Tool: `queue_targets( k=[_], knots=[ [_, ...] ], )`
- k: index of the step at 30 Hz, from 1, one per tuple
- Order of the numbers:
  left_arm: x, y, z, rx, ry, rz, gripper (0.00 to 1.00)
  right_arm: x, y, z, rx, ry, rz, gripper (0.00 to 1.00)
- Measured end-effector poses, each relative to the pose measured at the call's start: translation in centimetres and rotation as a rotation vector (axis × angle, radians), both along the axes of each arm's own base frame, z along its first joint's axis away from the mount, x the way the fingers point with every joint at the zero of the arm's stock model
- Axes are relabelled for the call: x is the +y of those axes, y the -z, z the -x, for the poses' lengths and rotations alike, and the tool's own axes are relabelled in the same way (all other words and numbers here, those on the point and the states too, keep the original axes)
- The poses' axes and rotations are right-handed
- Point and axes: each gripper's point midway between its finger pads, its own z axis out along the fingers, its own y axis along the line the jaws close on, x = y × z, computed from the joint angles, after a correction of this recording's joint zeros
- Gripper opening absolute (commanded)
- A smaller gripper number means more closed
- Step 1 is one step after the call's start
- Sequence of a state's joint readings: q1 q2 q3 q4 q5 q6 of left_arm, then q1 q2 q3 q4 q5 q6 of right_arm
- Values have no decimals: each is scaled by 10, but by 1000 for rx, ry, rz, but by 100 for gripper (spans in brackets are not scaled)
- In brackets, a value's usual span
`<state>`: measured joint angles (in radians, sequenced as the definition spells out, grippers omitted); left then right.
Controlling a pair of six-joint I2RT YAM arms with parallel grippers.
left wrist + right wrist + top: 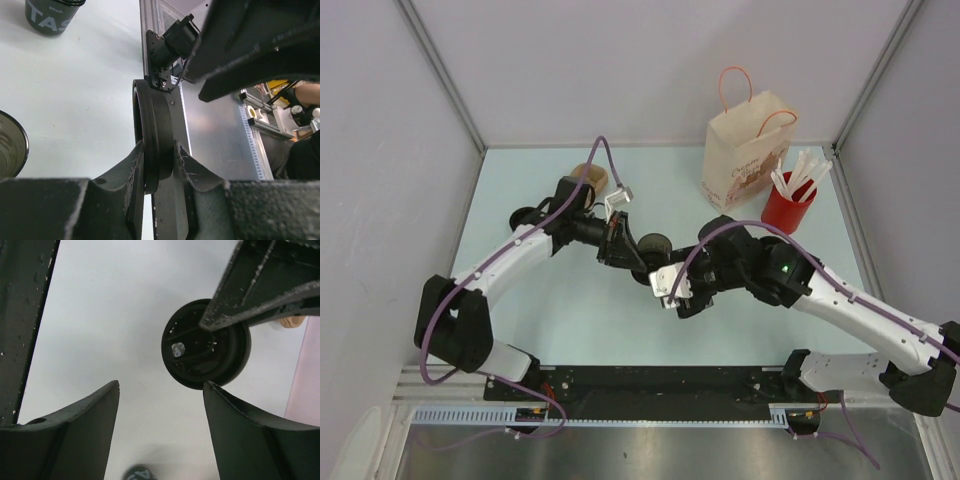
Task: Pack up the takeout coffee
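The takeout coffee's lid is a short round matte black ringed piece. My left gripper (642, 250) is shut on it and holds it on edge above the table's middle. In the left wrist view the fingers (131, 170) pinch its rim (152, 115) from both sides. My right gripper (658, 274) is open and empty just in front of it. In the right wrist view the round face (197, 365) shows beyond the open right gripper (160, 385), with a left finger (260, 290) across it.
A paper bag (745, 160) with orange handles stands at the back right, with a red cup of white sticks (788, 208) beside it. A brown object (590, 177) sits behind the left arm. A lettered black cup (50, 17) and another dark cup's rim (10, 145) stand on the table.
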<state>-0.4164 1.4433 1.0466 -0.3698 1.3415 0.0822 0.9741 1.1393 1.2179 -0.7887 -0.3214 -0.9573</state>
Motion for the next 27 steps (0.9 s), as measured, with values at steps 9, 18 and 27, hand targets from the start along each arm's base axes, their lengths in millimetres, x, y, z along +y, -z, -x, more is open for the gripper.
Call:
queue_targets(
  k=[9, 18, 27],
  knots=[
    [-4, 6, -7, 104, -14, -32, 15, 14, 13, 18, -40, -63, 70, 58],
    [-5, 3, -9, 122, -17, -27, 14, 30, 46, 8, -112, -38, 149, 46],
    [-5, 3, -7, 136, -11, -21, 14, 33, 48, -11, -214, 22, 161, 37]
  ],
)
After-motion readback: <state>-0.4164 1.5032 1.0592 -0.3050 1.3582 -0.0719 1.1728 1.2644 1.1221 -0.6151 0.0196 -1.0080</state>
